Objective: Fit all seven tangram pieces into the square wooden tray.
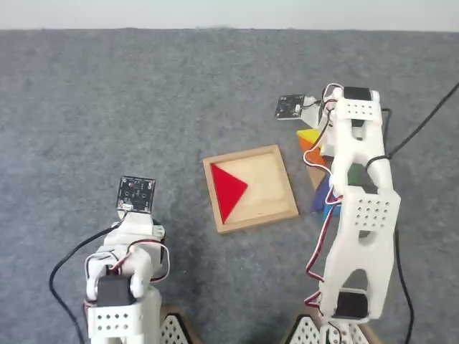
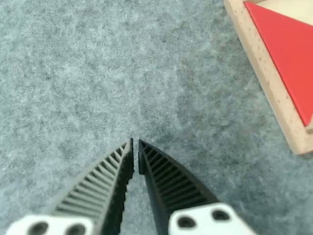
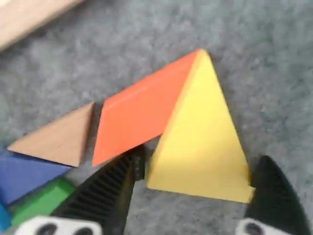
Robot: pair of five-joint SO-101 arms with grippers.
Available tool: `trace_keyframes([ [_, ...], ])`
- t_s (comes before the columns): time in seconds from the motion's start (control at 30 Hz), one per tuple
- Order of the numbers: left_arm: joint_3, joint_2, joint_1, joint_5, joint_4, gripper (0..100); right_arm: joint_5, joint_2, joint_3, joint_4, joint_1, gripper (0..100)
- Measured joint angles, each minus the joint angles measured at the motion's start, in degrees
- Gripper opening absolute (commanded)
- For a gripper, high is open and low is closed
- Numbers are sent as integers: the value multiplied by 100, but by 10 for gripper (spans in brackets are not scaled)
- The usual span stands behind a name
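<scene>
The square wooden tray lies mid-table with a red triangle in its left half. The other pieces lie in a cluster on the carpet just right of the tray. My right gripper stands open over that cluster. Its fingers straddle the base of the yellow triangle, close to its two corners. An orange parallelogram touches the yellow piece, and a tan triangle, a blue piece and a green piece lie beyond it. My left gripper is shut and holds nothing. It sits low over bare carpet, left of the tray's corner.
Grey carpet covers the whole table. The right arm stretches over the piece cluster and hides part of it in the high view. The left arm sits at the near left. Cables trail beside both arm bases.
</scene>
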Motion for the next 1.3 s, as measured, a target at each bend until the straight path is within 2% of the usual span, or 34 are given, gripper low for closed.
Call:
trace_keyframes([
  [0.07, 0, 0, 0, 0, 0, 21, 0, 0, -26, -9, 0, 122],
  [0.37, 0, 0, 0, 0, 0, 21, -44, 0, -290, 624, -26, 118],
  [0.67, 0, 0, 0, 0, 0, 21, -1556, 9, -220, 949, -18, 116],
  [0.8, 0, 0, 0, 0, 0, 21, -1996, -18, -220, 1037, -18, 0],
  [0.87, 0, 0, 0, 0, 0, 21, -2180, -97, -211, 1073, 0, 25],
  [1.17, 0, 0, 0, 0, 0, 21, -2585, -818, -211, 1459, 0, 7],
  [1.3, 0, 0, 0, 0, 0, 21, -3323, -1196, -211, 1495, 18, 7],
])
